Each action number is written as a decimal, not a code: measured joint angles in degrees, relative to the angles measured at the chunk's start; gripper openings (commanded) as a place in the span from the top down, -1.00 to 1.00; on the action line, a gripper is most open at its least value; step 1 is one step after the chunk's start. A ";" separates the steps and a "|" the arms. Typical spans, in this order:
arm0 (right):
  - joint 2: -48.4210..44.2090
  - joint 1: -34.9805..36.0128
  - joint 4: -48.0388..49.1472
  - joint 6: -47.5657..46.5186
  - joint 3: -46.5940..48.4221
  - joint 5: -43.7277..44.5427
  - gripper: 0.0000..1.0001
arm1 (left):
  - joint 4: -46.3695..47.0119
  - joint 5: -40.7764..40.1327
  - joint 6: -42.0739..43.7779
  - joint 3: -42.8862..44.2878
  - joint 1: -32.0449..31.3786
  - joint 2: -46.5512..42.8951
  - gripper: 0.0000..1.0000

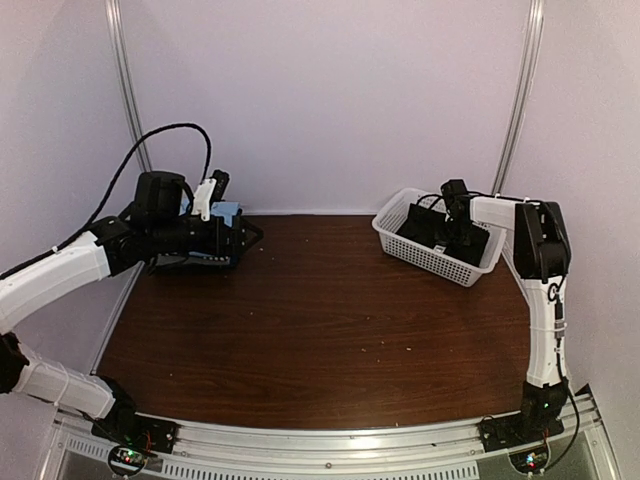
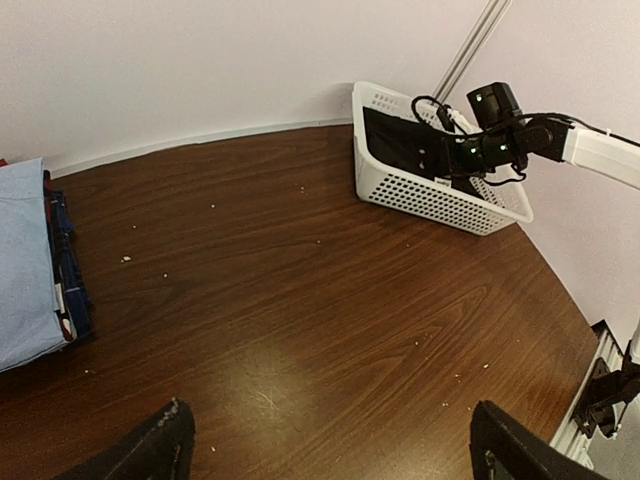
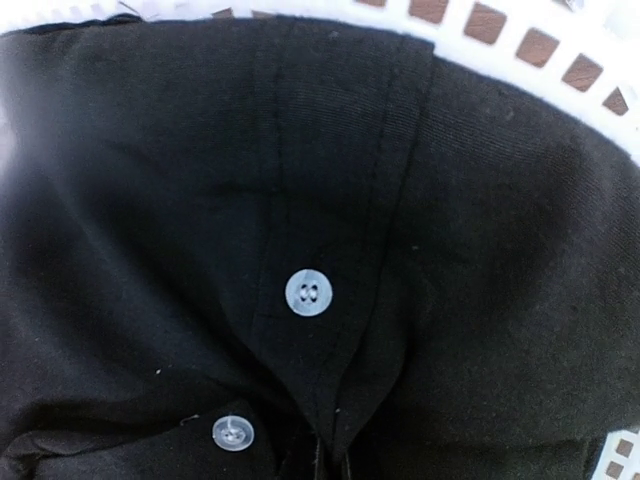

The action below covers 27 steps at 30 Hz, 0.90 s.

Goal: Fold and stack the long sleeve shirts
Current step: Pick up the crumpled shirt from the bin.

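While the black shirt (image 3: 320,200) lies crumpled in the white basket (image 1: 425,258) at the table's (image 1: 320,330) far right, the R gripper (image 1: 447,228) is down in it, jaws together. Cloth puckers toward the wrist view's bottom edge below a button (image 3: 308,294), so it's prob. clamped on the placket. To pull out well: lift straight up till fabric clears the rim w/o dragging the basket, then carry to bare mid-table to spread. The L gripper (image 2: 330,445) hangs w/ fingers wide apart, holding nothing, near the folded stack (image 2: 68,275) at far left, light blue shirt (image 2: 25,260) on top.
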 measured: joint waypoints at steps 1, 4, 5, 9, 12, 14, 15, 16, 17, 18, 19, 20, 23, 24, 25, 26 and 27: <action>-0.46 -0.02 -0.35 0.00 0.00 -0.31 1.00 | 0.00 0.00 0.00 0.00 0.00 0.11 -0.95; -2.64 -0.07 -1.14 0.02 0.00 -1.40 1.00 | 0.04 0.00 -0.07 0.00 0.00 0.28 -0.95; -3.76 -0.04 -1.25 0.04 0.02 -1.79 1.00 | 0.04 0.00 -0.11 0.00 0.00 0.31 -0.95; -10.23 0.15 -1.14 0.04 1.16 -3.04 1.00 | 0.17 0.00 -0.22 0.00 0.00 0.31 -0.95; -15.08 0.74 -0.68 0.04 2.01 -3.30 1.00 | 0.24 0.02 -0.42 0.00 0.00 0.39 -0.95; -18.69 1.29 -0.63 0.02 2.25 -3.41 1.00 | 0.39 0.02 -0.52 -0.02 -0.02 0.48 -0.95; -20.13 1.64 -0.59 0.00 2.40 -3.43 1.00 | 0.52 0.04 -0.55 -0.04 0.00 0.52 -0.95; -21.70 2.14 -0.50 -0.04 2.58 -3.43 1.00 | 0.66 0.04 -0.57 -0.07 0.00 0.57 -0.95; -23.06 2.73 -0.31 -0.07 2.64 -3.45 1.00 | 0.72 0.09 -0.59 -0.09 0.00 0.61 -0.95; -24.57 3.54 -0.15 -0.15 2.69 -3.45 1.00 | 0.85 0.13 -0.59 -0.13 0.00 0.61 -0.95; -25.88 4.35 0.02 -0.22 2.71 -3.45 1.00 | 1.01 0.22 -0.61 -0.20 0.00 0.61 -0.95; -26.86 5.07 0.15 -0.28 2.71 -3.45 1.00 | 1.09 0.33 -0.61 -0.22 0.00 0.61 -0.95; -29.75 8.11 0.28 -0.59 3.28 -3.41 1.00 | 1.57 0.59 -0.63 -0.42 0.00 0.61 -0.95; -30.42 9.01 0.28 -0.83 3.76 -3.37 1.00 | 1.66 0.61 -0.66 -0.50 0.00 0.61 -0.95; -31.10 10.10 0.33 -1.29 4.33 -3.19 1.00 | 1.88 0.66 -0.70 -0.66 0.00 0.61 -0.95; -31.78 11.19 0.37 -1.57 4.92 -2.97 1.00 | 1.95 0.66 -0.79 -0.81 0.00 0.61 -0.95; -32.59 12.44 0.46 -1.81 5.60 -2.67 1.00 | 1.95 0.66 -0.83 -0.96 0.00 0.61 -0.96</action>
